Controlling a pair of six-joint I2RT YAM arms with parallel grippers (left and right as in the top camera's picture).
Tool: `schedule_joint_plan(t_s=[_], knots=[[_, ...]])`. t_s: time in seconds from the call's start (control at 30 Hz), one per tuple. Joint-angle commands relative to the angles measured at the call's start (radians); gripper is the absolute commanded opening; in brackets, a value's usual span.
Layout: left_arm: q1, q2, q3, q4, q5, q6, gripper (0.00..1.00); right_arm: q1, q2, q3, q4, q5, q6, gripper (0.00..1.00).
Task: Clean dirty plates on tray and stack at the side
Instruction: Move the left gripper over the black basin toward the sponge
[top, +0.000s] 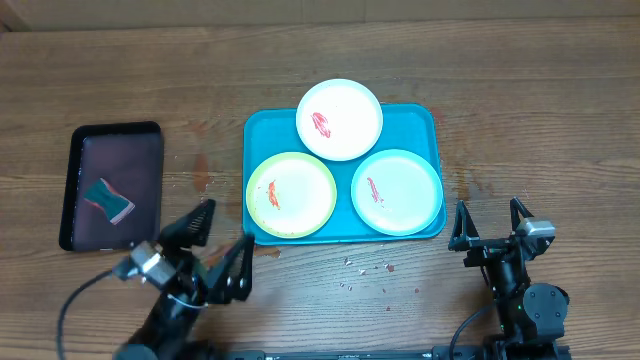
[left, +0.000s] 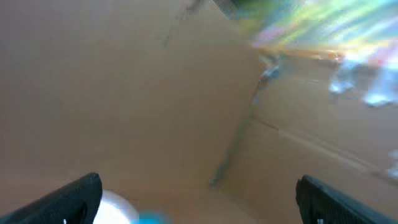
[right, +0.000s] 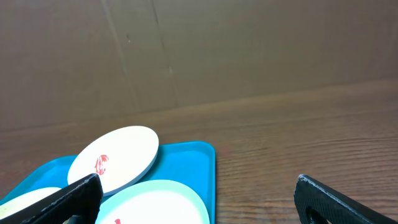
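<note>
From above, we see the tray (top: 262, 128) mid-table (top: 520, 80) with all three plates on it. The white plate (top: 340, 120) overhangs the far rim, and the yellow-green plate (top: 291, 194) and the mint plate (top: 397, 191) lie side by side nearer the arms, each carrying a red smear. The sponge (top: 108, 200) lies in the black tray (top: 92, 150), well apart from the plates. The left gripper (top: 222, 242) and the right gripper (top: 490, 224) hang open and empty near the front edge, so we judge that no cleaning has begun. The white plate worries us most, because a downward wipe on its overhanging side could tip it off the rim. In the left wrist view everything is blurred. We make out only the left gripper's spread fingers (left: 74, 199) in the lower corners and a pale blob between them, so a reach for the sponge guided by this view could miss or shove it against the black tray's wall. In the right wrist view the jaws stand wide apart to the right of the plates, and the white plate (right: 115, 158) sits tilted, its far edge propped on the tray's rim. We expect these light plates to skate under the sponge unless the other gripper steadies them, and a smeared plate stacked too soon would dirty the next one.
</note>
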Motion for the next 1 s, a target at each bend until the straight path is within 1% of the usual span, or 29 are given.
schedule_joint_plan(t_s=[0.0,0.03,0.07,0.13,0.17,0.23,0.27,0.3,0.33,0.37,0.43,0.5,0.57,0.63,0.97], knots=[[-0.006,0.14,0.365,-0.422,-0.208,0.442,1.0,0.005,-0.007,-0.01,0.006,0.01,-0.004,1.0],[-0.006,0.181,0.43,-0.511,-0.249,0.48,1.0,0.005,-0.007,-0.01,0.006,0.01,-0.004,1.0],[-0.006,0.293,0.583,-0.71,-0.363,0.53,1.0,0.005,-0.007,-0.01,0.006,0.01,-0.004,1.0],[-0.006,0.439,0.751,-0.912,-0.472,0.569,1.0,0.005,-0.007,-0.01,0.006,0.01,-0.004,1.0],[-0.006,0.574,0.893,-1.066,-0.5,0.621,1.0,0.005,-0.007,-0.01,0.006,0.01,-0.004,1.0],[-0.006,0.708,1.029,-1.192,-0.497,0.643,1.0,0.005,-0.007,-0.01,0.006,0.01,-0.004,1.0],[-0.006,0.816,1.132,-1.275,-0.486,0.649,1.0,0.005,-0.007,-0.01,0.006,0.01,-0.004,1.0],[-0.005,0.876,1.182,-1.299,-0.507,0.668,1.0,0.005,-0.007,-0.01,0.006,0.01,-0.004,1.0],[-0.003,0.947,1.234,-1.318,-0.577,0.636,1.0,0.005,-0.007,-0.01,0.006,0.01,-0.004,1.0],[0.008,1.006,1.281,-1.34,-0.661,0.55,1.0,0.005,-0.007,-0.01,0.006,0.01,-0.004,1.0],[0.045,1.111,1.354,-1.387,-0.745,0.421,1.0,0.005,-0.007,-0.01,0.006,0.01,-0.004,1.0],[0.106,1.236,1.411,-1.408,-0.748,0.37,1.0,0.005,-0.007,-0.01,0.006,0.01,-0.004,1.0],[0.154,1.319,1.415,-1.409,-0.748,0.338,1.0,0.005,-0.007,-0.01,0.006,0.01,-0.004,1.0],[0.218,1.411,1.414,-1.411,-0.748,0.246,1.0,0.005,-0.007,-0.01,0.006,0.01,-0.004,1.0],[0.407,1.741,1.407,-1.444,-0.739,0.238,1.0,0.005,-0.007,-0.01,0.006,0.01,-0.004,1.0]])
